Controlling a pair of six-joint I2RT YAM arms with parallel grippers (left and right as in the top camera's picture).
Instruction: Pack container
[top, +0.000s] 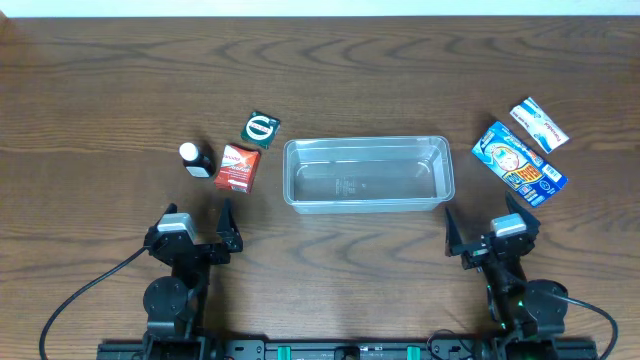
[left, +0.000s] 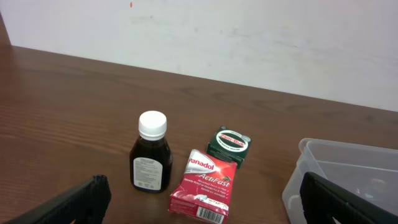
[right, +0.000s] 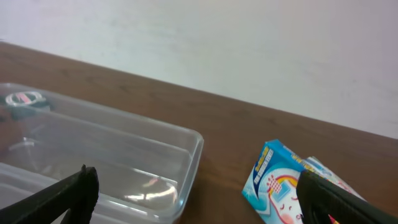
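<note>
The clear plastic container (top: 367, 173) sits empty at the table's middle; its corner shows in the left wrist view (left: 339, 177) and in the right wrist view (right: 99, 158). Left of it lie a dark bottle with a white cap (top: 197, 159) (left: 151, 155), a red packet (top: 237, 167) (left: 204, 184) and a green packet (top: 260, 129) (left: 231, 144). Right of it lie a blue box (top: 519, 163) (right: 273, 183) and a white packet (top: 539, 124). My left gripper (top: 196, 219) (left: 205, 202) is open and empty, near the red packet. My right gripper (top: 487, 222) (right: 199, 196) is open and empty, between the container and the blue box.
The wooden table (top: 100, 90) runs to a white wall at the back (left: 249, 37). Cables trail from both grippers down to the front edge (top: 80, 300).
</note>
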